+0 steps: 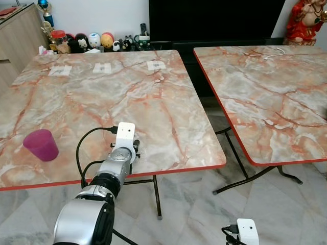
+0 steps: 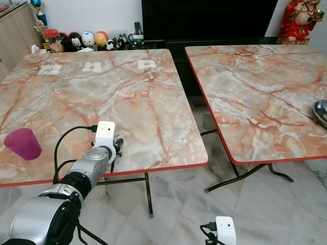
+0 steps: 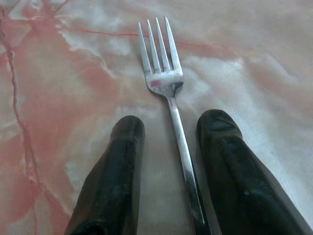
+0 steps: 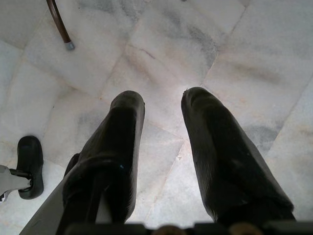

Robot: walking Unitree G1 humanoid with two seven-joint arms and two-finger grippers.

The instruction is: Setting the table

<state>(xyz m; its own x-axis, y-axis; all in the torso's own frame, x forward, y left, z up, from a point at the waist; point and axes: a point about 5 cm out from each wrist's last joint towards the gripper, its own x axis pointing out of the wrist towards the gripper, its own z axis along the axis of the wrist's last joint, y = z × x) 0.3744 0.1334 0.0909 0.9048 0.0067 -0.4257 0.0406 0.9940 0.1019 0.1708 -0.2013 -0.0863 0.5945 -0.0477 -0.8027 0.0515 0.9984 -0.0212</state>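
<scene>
**Fork flanked by the left fingers at the near table edge**

The left arm (image 1: 110,176) is stretched forward and low over the near edge of the left table (image 1: 168,102), its wrist camera housing raised above the marble-patterned top. The left gripper (image 3: 168,129) is seen in the left wrist view with its two black fingers (image 3: 117,166) set narrowly apart, one on either side of a fork (image 3: 168,93). The fork lies flat on the table, tines pointing away from the wrist; its handle runs between the fingers, closer to one finger than the other, and contact cannot be told. The fork is of polished metal with four slim tines.

The right gripper (image 4: 164,115) hangs beside the body over the pale marbled floor tiles (image 4: 230,44), its fingers parted with nothing between them.

A pink, tapered plastic cup (image 1: 41,145) stands upright near the table's near left corner, well apart from the arm. Three small paper slips (image 1: 156,65) lie along the far edge. A second table (image 1: 265,97) of the same red-rimmed marble pattern stands to the right, with a white cable (image 1: 275,52) near its far edge and a metal bowl (image 2: 322,111) at its right edge.
</scene>
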